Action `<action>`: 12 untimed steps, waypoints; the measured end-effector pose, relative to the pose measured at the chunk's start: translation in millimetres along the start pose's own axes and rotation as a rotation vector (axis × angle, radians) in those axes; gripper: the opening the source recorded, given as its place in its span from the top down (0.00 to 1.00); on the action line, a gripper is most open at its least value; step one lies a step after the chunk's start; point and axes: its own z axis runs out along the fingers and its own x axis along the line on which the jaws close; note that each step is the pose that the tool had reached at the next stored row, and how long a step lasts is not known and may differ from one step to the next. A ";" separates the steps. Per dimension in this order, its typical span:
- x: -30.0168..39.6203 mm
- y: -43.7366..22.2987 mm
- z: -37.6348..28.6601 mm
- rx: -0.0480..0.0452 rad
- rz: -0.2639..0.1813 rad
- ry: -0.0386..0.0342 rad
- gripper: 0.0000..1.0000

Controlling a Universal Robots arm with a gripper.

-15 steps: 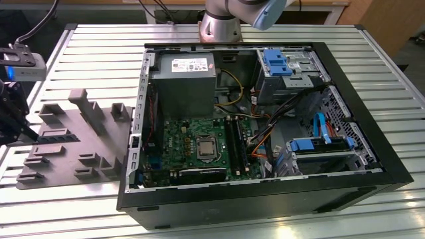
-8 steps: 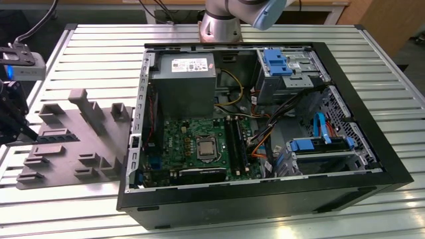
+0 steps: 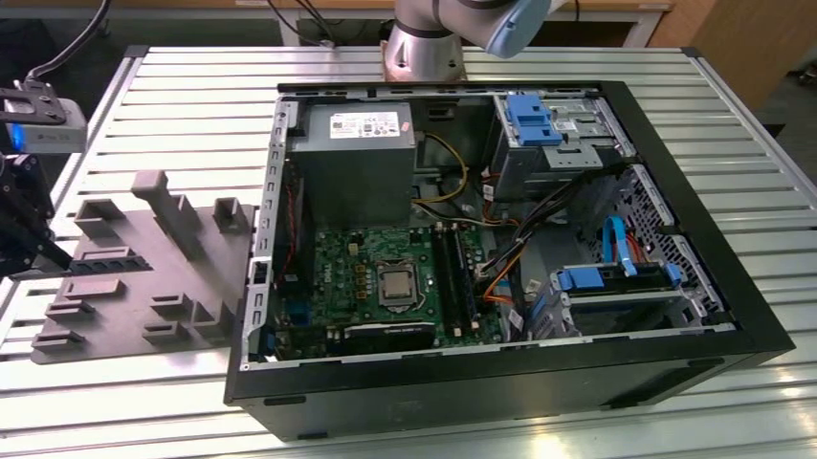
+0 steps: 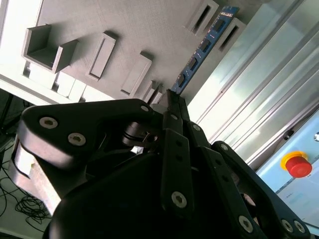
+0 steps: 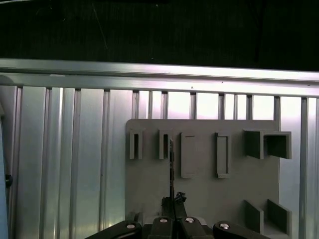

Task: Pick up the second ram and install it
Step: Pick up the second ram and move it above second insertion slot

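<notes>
Two fingers point(image 4: 173, 107) pinch one end of the second ram point(image 4: 202, 48) at the gray fixture point(image 4: 139, 25).

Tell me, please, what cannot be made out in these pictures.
- Near end of the ram: second wrist view, behind the gripper.
- Faces of the ram: first wrist view, seen edge-on.
- Most of the gripper: exterior view, cut off by its left edge.
- Whether the slots are filled: exterior view, too small.
</notes>
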 end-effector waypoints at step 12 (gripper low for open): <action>-0.2 0.0 -3.6 0.0001 0.000 -0.0001 0.89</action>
